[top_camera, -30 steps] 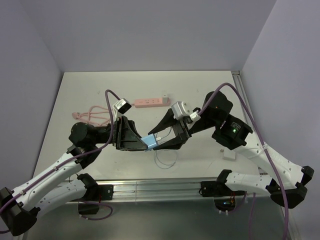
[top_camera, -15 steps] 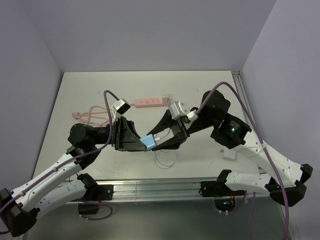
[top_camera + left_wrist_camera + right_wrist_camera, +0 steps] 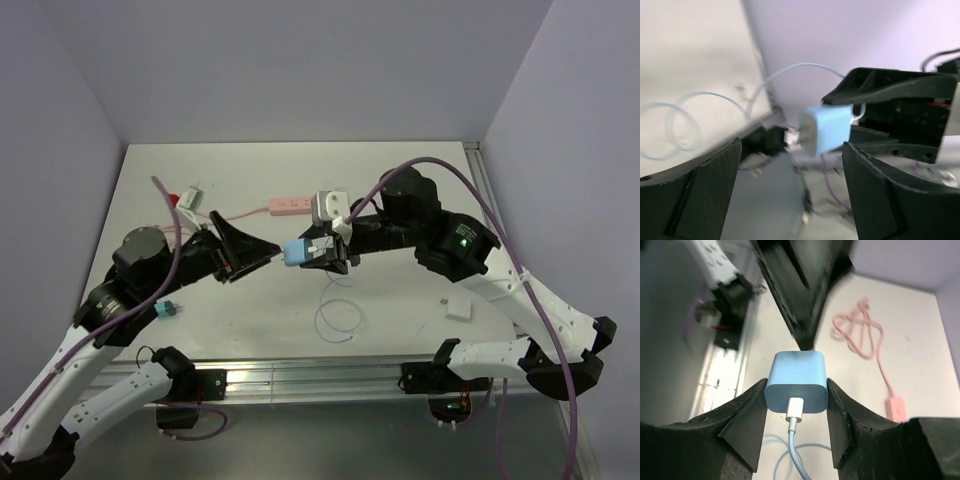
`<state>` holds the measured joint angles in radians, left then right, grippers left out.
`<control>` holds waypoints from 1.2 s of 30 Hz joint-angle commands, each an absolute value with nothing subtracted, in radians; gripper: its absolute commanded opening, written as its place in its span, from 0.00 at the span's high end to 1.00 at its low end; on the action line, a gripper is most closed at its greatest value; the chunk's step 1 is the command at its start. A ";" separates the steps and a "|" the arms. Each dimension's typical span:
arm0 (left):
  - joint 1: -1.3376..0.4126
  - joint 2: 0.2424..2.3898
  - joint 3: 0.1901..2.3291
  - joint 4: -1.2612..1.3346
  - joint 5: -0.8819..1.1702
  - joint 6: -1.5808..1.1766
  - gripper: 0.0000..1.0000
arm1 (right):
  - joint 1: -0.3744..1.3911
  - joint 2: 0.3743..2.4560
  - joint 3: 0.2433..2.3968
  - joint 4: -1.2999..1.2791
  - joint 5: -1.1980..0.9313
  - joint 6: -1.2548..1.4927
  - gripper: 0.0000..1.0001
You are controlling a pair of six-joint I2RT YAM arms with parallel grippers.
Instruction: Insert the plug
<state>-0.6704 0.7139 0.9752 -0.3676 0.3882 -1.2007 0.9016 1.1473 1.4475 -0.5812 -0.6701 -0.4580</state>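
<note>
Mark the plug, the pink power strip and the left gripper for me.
plug [image 3: 796, 375]: right wrist view, on the blue body's top face.
pink power strip [image 3: 288, 206]: top external view, on its visible top face.
left gripper [image 3: 272, 252]: top external view, midway between its fingertips.

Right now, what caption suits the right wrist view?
Light-blue plug clamped in the right end effector, white cable trailing below.

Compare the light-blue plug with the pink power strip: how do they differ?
The plug is light blue; the power strip is pink. The plug is a small block; the power strip is long and narrow. The plug is held above the table, clamped by the jaws of the right gripper; the power strip lies flat on it. Both are corded.
</note>
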 commanded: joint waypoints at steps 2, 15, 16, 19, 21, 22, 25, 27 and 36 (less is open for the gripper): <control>-0.666 0.641 1.039 -0.679 0.017 -1.040 0.14 | 0.856 1.277 1.603 -0.776 -0.473 -0.612 1.00; -0.666 0.624 0.945 -0.666 -0.218 -0.985 0.19 | 0.595 1.888 2.167 -1.232 -0.316 -0.837 1.00; -0.666 0.623 0.925 -0.657 -0.218 -0.985 0.19 | 0.575 1.917 2.228 -1.242 -0.295 -0.865 1.00; -0.666 0.624 0.887 -0.614 -0.218 -0.982 0.21 | 0.563 2.017 2.342 -1.275 -0.276 -0.935 1.00; -0.666 0.629 0.867 -0.589 -0.221 -0.974 0.23 | 0.560 2.081 2.397 -1.281 -0.291 -0.966 1.00; -0.666 0.637 0.848 -0.580 -0.227 -0.973 0.23 | 0.558 2.117 2.434 -1.281 -0.302 -1.006 1.00; -0.666 0.661 0.809 -0.543 -0.229 -0.977 0.25 | 0.560 2.155 2.438 -1.233 -0.299 -1.061 1.00; -0.666 0.675 0.775 -0.500 -0.219 -0.980 0.27 | 0.560 2.198 2.433 -1.197 -0.298 -1.092 1.00; -0.666 0.719 0.724 -0.430 -0.230 -0.963 0.29 | 0.560 2.327 2.482 -1.128 -0.301 -1.157 1.00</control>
<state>-0.6689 0.7303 0.7319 -0.5083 -0.2085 -0.9939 0.5560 2.3341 2.4481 -1.1851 -0.2985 -1.0992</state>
